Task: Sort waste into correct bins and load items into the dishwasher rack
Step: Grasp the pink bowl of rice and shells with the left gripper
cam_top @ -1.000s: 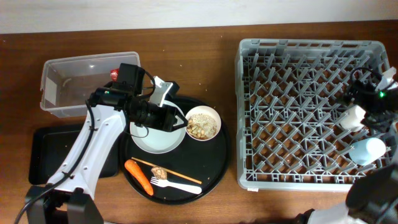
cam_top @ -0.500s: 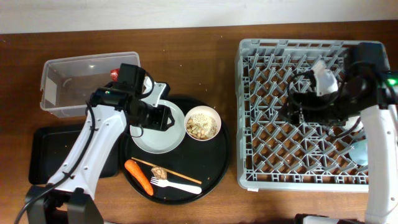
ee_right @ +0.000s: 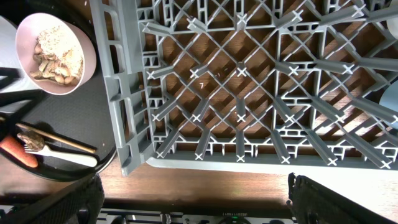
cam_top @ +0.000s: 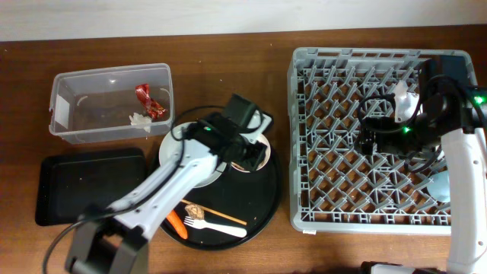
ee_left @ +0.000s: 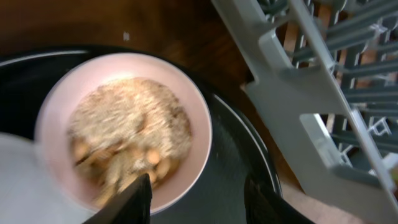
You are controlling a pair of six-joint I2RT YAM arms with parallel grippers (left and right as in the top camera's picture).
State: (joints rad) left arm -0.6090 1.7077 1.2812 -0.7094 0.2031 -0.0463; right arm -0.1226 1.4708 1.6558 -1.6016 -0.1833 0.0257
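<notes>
**Left tool** (ee_left: 199, 186): fingers about half open, holding nothing.
- The tool hangs over the bowl (ee_left: 202, 134) of beige food crumbs (ee_left: 118, 124).
- One finger (ee_left: 127, 202) stands above the crumbs. The other stands outside the rim, above the round black tray (ee_left: 242, 162), so the bowl wall lies between them.
- Whether either finger touches the bowl cannot be told.
- Obstruction: a corner of the dishwasher rack (ee_left: 280, 87) stands close ahead of the tool, just beyond the tray edge, with a strip of worktop (ee_left: 155, 25) between.
- Behind the tool, the white plate (cam_top: 170, 147) is partly covered by the left arm.
- Further back along the arm, on the same tray, lie the chopsticks (cam_top: 217, 214), the fork (cam_top: 221, 227), the brown food scrap (cam_top: 195, 208) and the carrot (cam_top: 176, 224), which is partly hidden.
- Well behind the tool, the clear tub (cam_top: 57, 114) holds the red wrapper (cam_top: 147, 101) and the tissue (cam_top: 138, 119). The black rectangular tray (cam_top: 84, 186) lies beside it.

**Right tool** (ee_right: 194, 182): fingers wide apart, empty.
- The tool is above the rack pegs.
- The rack wall and the round tray lie ahead of it.
- The blue cup (cam_top: 440, 185) sits in the rack behind the tool.
</notes>
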